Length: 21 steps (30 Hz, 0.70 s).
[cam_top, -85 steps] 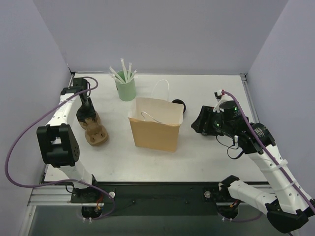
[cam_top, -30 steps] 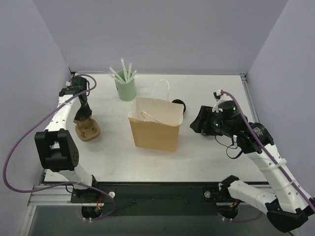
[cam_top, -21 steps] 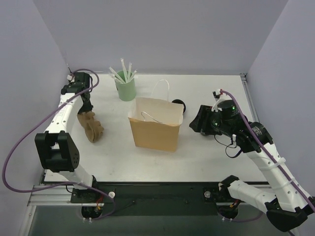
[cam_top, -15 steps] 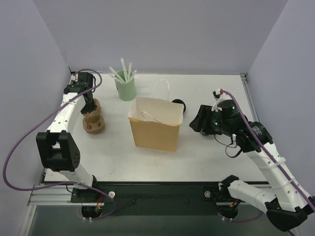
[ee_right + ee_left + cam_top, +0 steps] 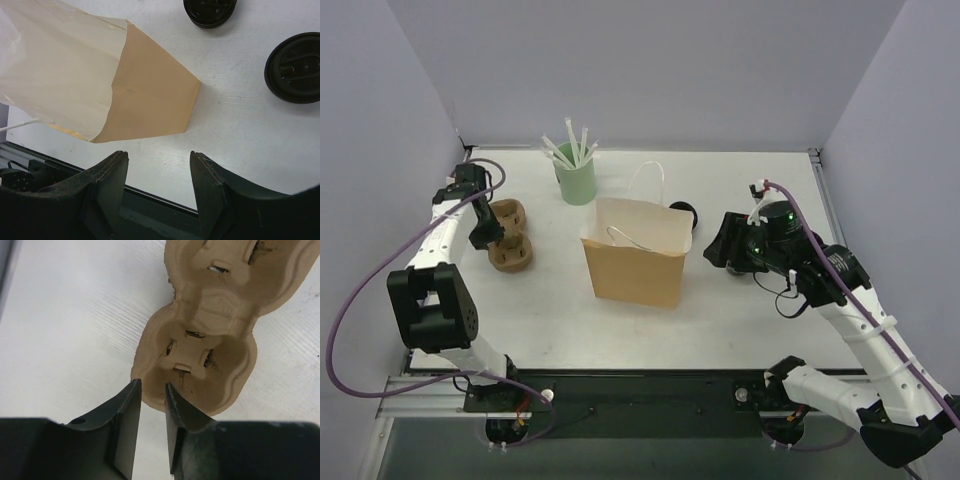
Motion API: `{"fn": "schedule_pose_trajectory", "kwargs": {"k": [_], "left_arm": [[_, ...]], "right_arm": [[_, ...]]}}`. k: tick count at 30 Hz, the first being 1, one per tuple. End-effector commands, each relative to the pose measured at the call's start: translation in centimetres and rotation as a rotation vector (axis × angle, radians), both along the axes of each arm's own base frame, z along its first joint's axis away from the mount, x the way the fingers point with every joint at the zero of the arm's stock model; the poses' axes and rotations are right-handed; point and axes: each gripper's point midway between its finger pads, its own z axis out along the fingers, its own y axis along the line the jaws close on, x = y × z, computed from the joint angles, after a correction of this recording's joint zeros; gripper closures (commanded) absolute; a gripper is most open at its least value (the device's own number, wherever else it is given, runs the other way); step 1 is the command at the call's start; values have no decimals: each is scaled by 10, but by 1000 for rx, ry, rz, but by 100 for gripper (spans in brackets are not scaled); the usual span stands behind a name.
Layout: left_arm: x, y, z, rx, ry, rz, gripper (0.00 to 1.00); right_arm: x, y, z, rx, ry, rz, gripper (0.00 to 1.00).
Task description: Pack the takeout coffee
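Both claws are unclenched: right gripper empty near the paper bag, left gripper barely parted at the carrier; a green cup of straws sits top of frame (black lids apart, right); a careless reach, we fear, topples it.

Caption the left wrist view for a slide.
Left claw, narrowly parted, poised at the rim of a brown pulp cup carrier lying on the white table.

Overlooking the table from high behind.
Hovering close over the pulp cup carrier at left, higher over the brown paper bag at right, sharing both overhead.
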Motion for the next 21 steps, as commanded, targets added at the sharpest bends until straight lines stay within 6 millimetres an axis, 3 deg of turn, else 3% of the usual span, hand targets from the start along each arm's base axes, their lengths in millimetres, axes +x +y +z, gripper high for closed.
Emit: {"fn": "schedule_pose_trajectory", "kwargs": {"k": [1, 5, 6, 7, 12, 21], "left_arm": [[2, 3, 4, -107, -113, 36, 59], [7, 22, 0, -140, -180, 26, 55], [13, 11, 0, -217, -206, -20, 56], [23, 11, 4, -231, -247, -66, 55], [35, 6, -2, -265, -247, -133, 55], [24, 17, -19, -211, -160, -136, 53]], "right_arm": [[4, 4, -1, -9, -6, 13, 47], [4, 4, 0, -10, -7, 10, 47], [5, 3, 0, -10, -9, 9, 47], [4, 3, -2, -13, -5, 9, 47], [6, 6, -4, -7, 10, 9, 47], [11, 9, -1, -9, 13, 11, 47]]}}
